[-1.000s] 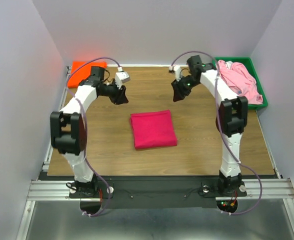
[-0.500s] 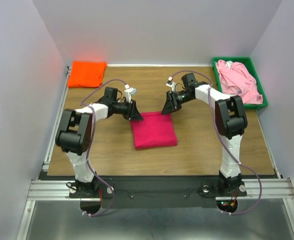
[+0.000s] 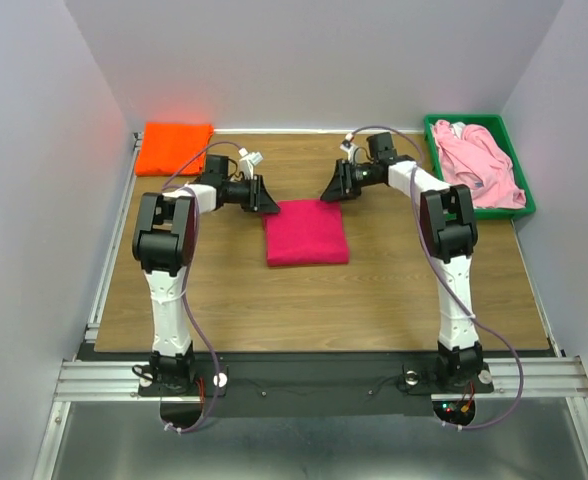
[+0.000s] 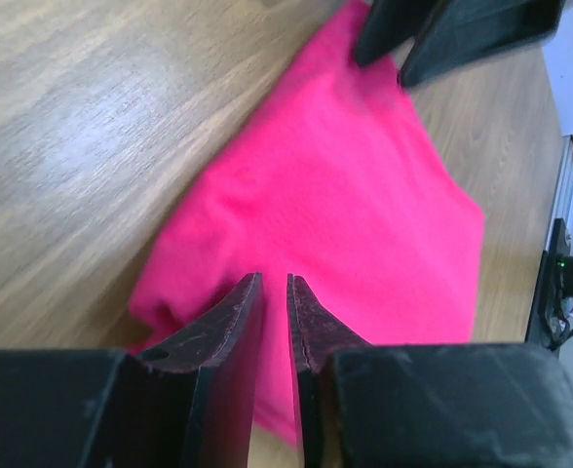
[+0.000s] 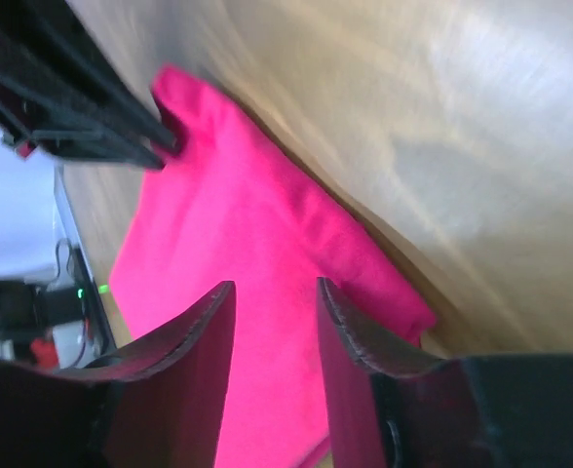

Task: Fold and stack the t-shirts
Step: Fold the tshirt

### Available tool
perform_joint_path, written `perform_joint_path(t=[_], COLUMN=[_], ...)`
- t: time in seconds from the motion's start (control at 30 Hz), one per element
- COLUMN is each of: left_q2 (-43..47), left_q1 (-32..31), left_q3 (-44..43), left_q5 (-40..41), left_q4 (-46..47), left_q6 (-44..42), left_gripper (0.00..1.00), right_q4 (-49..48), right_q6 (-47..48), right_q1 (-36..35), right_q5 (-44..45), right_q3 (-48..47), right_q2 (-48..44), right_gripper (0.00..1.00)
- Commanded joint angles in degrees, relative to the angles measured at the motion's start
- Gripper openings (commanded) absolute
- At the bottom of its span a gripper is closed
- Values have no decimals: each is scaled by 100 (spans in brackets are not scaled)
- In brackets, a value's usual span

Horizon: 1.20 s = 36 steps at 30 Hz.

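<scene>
The folded crimson-magenta t-shirt lies mid-table, also in the wrist views. My left gripper is at its far left corner, jaws nearly together with cloth between them. My right gripper is at the far right corner, jaws a finger's width apart on the thick fold. A folded bright orange t-shirt lies at the far left corner of the table. The pale pink t-shirt sits crumpled in the green tray.
The green tray stands at the table's far right, against the wall. White walls close in the back and both sides. Both arms reach out low over the wood table, their cables looping above the wrists.
Both grippers dropped to the magenta shirt's far corners and narrowed. In the last half second they pulled back toward the rear wall, and the shirt slid with them.
</scene>
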<state>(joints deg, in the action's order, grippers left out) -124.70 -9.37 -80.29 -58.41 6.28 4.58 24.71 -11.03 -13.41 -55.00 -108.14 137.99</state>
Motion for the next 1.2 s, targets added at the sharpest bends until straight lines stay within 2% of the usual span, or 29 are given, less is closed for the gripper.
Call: perform_joint_path(t=[0.0,0.13,0.17,0.27,0.33,0.47,0.6,0.73,0.83,0.87,0.97,1.1,1.17], left_q2=[1392,2019,2220,2337,2223,1424,905,833,1254,1604,2263,2609,2574], left_q1=[-30,-240,-293,-496,-549,-470,-190,84,49,-12,-354,-855,-1057], left_q3=[109,891,1293,1997,2210,2149,1991,1912,1754,1702,1665,1920,2191], left_q5=[-276,-320,-355,-347,-285,-180,180,304,-300,-450,-530,-636,-610], left_q4=[-145,-66,143,827,1250,1235,673,331,-353,-939,-1558,-1350,-727], left_q6=[-177,68,226,814,1044,1238,826,405,-288,-943,-1529,-1224,-916], left_gripper=[29,29,29,29,29,28,27,26,24,24,24,24,25], right_q4=[-379,-405,-527,-878,-1011,-1029,-1021,-994,-924,-881,-854,-871,-880], right_q6=[-259,-391,-487,-690,-673,-673,-629,-593,-655,-690,-988,-1077,-981], right_q1=[102,-65,-178,-459,-583,-549,-356,-197,-197,-197,-249,-539,-715], right_q5=[-53,-256,-309,-432,-345,-284,-160,-10,-212,-334,-580,-626,-564], right_q3=[-43,774,1238,1864,2200,2209,2192,2183,2297,2428,2744,3009,3114], right_q2=[-772,-1643,-1888,-2083,-1996,-1373,-827,-896,-1528,-1721,-2460,-2848,-2708], right_gripper=[47,48,48,48,48,45,44,43,43,43,43,43,43])
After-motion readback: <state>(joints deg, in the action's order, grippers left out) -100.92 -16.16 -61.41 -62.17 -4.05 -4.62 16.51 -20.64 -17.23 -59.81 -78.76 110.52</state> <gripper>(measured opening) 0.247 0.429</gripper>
